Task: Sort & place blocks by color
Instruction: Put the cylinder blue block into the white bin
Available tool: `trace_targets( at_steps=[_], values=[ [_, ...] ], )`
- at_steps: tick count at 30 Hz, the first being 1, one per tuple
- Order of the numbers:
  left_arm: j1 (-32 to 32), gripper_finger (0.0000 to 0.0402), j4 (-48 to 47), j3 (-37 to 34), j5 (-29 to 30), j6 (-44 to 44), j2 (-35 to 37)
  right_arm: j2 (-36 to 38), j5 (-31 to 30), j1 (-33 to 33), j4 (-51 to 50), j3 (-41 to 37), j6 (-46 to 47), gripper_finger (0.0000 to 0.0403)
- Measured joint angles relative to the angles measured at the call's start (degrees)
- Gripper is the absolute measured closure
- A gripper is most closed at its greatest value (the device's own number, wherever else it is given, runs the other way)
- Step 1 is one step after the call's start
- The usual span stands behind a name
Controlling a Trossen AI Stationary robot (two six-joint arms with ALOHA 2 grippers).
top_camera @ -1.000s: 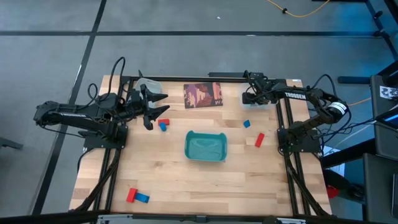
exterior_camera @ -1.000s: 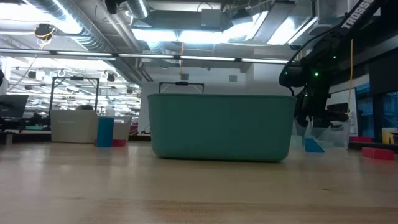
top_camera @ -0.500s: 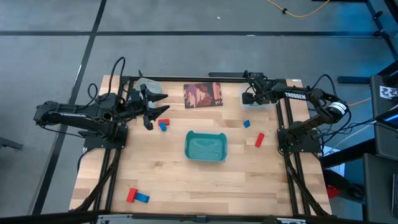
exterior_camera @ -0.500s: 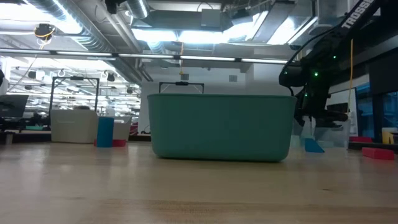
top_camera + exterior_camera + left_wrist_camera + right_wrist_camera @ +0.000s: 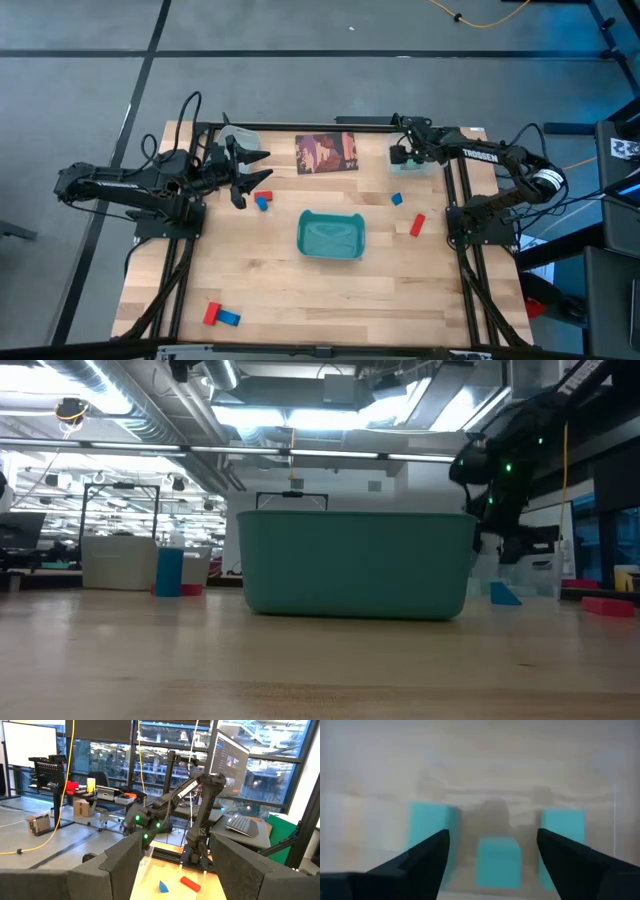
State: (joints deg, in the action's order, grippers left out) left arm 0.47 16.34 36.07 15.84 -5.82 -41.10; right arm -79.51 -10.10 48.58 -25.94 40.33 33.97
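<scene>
1. Red and blue blocks are counted left to right in the high view: a red block [image 5: 212,314] touching a blue block [image 5: 229,318] at 7 o'clock, a red block [image 5: 263,196] and blue block [image 5: 262,205] at 10 o'clock, a blue block [image 5: 397,199] and a red block [image 5: 417,225] at 3 o'clock. Three cyan blocks [image 5: 498,861] are seen in the right wrist view.
2. One teal tray [image 5: 331,235] sits at centre; one printed card [image 5: 327,153] lies at 12 o'clock. Open wood is left all around the tray, widest towards 6 o'clock.
3. The left gripper [image 5: 243,171] is held at 10 o'clock, fingers spread wide, nothing gripped.
4. The right gripper [image 5: 401,155] is placed at 1 o'clock near the far edge, over the cyan blocks; its fingers [image 5: 420,862] are spread with nothing between them, wider than a second ago, and the arm has shifted slightly.
</scene>
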Motion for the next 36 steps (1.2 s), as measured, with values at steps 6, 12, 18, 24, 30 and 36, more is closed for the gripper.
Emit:
trace_targets(
  at_steps=[6,12,18,24,30,36],
  values=[
    [0.00,0.0172,-0.01,0.00,0.00,0.00,0.00,8.80,-3.44,-0.01,-2.49,5.38,-3.27,0.0098],
    [-0.02,0.0172,-0.01,0.00,-0.02,0.00,-0.02,19.40,3.26,-2.64,0.06,7.25,-5.89,0.0098],
    [0.00,0.0172,-0.01,0.02,-0.02,0.00,-0.02,25.95,17.03,-9.76,3.59,7.27,-6.83,0.0098],
    [-0.02,0.0172,-0.01,0.02,-0.89,-2.46,-0.02,27.53,23.74,-21.27,13.95,7.27,-6.13,0.0098],
    [-0.02,0.0172,-0.03,0.02,-3.52,-4.31,-0.02,26.87,23.51,-32.94,28.21,7.27,-10.35,0.0098],
    [-0.01,0.0172,-0.42,0.02,-3.52,-4.24,-0.02,25.04,19.87,-40.03,32.31,7.27,-17.91,0.0098]
  ],
)
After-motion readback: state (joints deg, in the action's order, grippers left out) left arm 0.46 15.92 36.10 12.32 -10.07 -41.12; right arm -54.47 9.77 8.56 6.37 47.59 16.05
